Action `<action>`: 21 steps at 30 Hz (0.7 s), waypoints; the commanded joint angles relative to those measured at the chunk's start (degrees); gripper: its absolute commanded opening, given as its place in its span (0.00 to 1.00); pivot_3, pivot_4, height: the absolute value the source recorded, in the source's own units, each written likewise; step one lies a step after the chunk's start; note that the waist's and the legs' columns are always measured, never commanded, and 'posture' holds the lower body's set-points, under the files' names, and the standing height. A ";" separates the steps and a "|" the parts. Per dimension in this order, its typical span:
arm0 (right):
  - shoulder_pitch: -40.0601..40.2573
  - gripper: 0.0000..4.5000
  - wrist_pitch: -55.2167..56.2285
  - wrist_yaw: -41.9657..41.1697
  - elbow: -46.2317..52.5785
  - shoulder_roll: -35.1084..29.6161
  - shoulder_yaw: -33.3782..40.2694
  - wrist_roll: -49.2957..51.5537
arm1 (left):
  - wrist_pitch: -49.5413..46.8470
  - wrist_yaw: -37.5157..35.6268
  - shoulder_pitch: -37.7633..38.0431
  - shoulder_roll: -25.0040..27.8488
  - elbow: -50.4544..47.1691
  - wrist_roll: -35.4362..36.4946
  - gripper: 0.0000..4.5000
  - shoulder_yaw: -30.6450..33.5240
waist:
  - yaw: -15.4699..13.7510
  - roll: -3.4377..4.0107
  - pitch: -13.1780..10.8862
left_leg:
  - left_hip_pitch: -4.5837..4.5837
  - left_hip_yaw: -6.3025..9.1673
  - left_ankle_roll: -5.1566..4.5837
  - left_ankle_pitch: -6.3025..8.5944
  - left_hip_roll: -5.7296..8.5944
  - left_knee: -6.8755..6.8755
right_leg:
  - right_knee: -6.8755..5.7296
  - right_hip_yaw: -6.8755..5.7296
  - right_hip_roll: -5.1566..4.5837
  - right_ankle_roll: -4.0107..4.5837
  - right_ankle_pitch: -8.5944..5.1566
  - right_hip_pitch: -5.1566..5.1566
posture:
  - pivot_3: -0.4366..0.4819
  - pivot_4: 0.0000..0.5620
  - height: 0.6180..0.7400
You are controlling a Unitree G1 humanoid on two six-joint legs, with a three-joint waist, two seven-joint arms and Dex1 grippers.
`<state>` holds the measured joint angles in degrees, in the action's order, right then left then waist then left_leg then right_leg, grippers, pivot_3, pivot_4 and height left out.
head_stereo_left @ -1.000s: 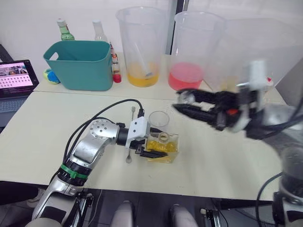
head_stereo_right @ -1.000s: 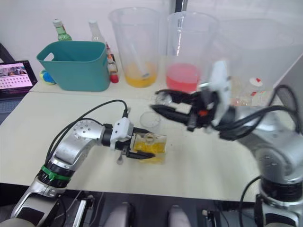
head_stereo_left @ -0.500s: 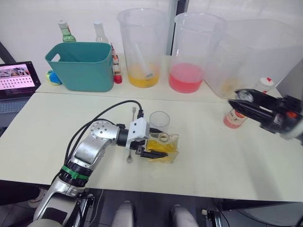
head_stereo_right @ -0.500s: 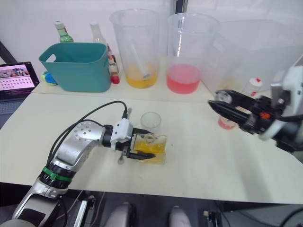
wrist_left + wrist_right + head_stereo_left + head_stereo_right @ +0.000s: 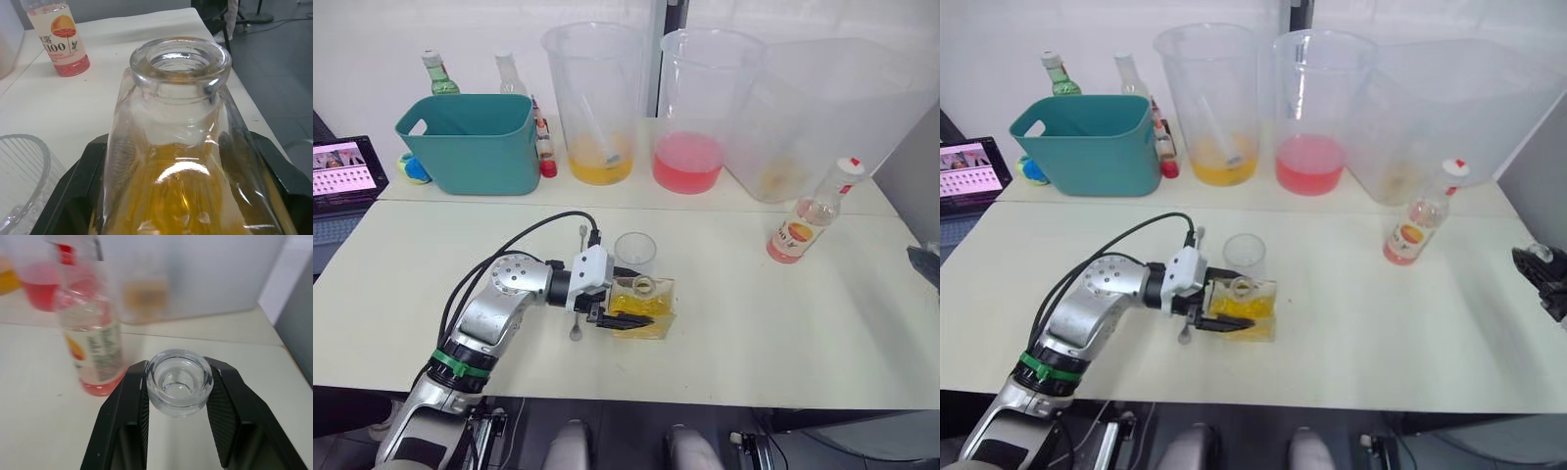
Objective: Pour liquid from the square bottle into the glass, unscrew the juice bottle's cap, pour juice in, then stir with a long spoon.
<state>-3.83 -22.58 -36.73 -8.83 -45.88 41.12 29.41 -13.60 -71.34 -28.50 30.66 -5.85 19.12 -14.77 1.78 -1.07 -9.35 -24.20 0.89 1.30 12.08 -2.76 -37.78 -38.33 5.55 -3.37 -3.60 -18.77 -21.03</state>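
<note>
The square bottle stands unstoppered on the table with yellow liquid inside, and my left gripper is shut on its flat sides. Its open neck faces the left wrist camera. The glass stands just behind it, apart. Beside the left gripper lies the long spoon, flat on the table. The juice bottle stands upright at the right with its cap on. My right gripper is at the table's right edge, shut on a clear glass stopper.
Along the back stand a teal basket, a beaker with yellow liquid, one with pink liquid and a larger clear tub. A green bottle and a clear one stand behind the basket. A laptop sits far left.
My right arm has swung from above the glass out to the table's right edge, carrying the stopper. The left gripper has kept still on the square bottle.
</note>
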 commanded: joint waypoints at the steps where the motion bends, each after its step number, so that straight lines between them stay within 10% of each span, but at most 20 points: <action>1: -3.73 0.25 7.81 2.82 -9.14 -0.23 -2.21 -5.24 | -2.60 0.20 2.63 1.05 -2.75 0.26 0.62 -1.08 | 0.10 0.15 0.01 | -0.01 0.00 0.00 0.00 0.00 0.01 | 0.00 -0.01 0.00 0.00 0.00 0.00 | 0.48 0.27 0.89; 10: -11.38 0.25 19.15 4.06 -31.17 0.67 -7.10 -9.67 | -6.16 3.12 6.42 2.10 -8.39 1.84 0.62 0.12 | 0.68 0.31 0.04 | 0.02 -0.03 0.00 0.00 0.00 0.04 | 0.19 0.02 -0.01 0.00 0.00 0.07 | 0.48 0.27 0.89; 21: -10.02 0.25 20.93 2.29 -33.93 1.69 -7.57 -7.86 | -8.00 4.36 8.51 3.66 -11.62 3.23 0.62 0.96 | 0.83 0.32 0.04 | 0.06 -0.05 0.00 0.01 -0.01 0.11 | 0.28 0.02 -0.02 0.00 0.00 0.15 | 0.48 0.27 0.89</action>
<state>-14.34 -2.45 -33.74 -43.45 -43.08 32.69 20.89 -20.32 -65.69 -21.16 33.51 -16.26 21.73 -12.17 2.61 -0.75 -9.31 -24.12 0.84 1.30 12.08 -2.77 -37.66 -38.04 5.57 -3.38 -3.60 -18.77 -20.86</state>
